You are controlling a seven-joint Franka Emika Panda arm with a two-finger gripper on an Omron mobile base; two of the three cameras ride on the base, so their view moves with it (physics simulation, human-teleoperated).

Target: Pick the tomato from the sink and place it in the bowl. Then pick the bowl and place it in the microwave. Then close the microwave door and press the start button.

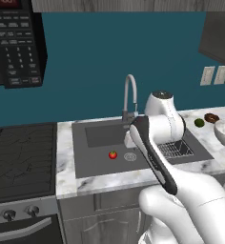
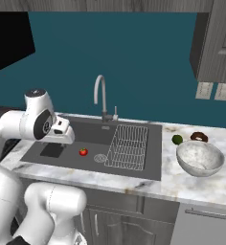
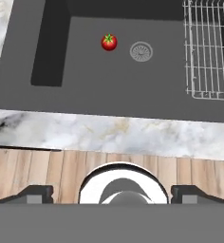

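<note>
The gripper (image 3: 112, 194), fingers spread wide and empty, hangs well short of the tomato (image 3: 109, 42), small, smooth, bruisable: pinch its middle gently.

The white-grey marbled countertop (image 2: 201, 189) carries the recessed dark sink (image 2: 67, 155). To the right of the sink, three items rest directly on the countertop: the marbled bowl (image 2: 199, 158), a small green fruit (image 2: 177, 139) and a dark brown ring-shaped item (image 2: 198, 137).
</note>
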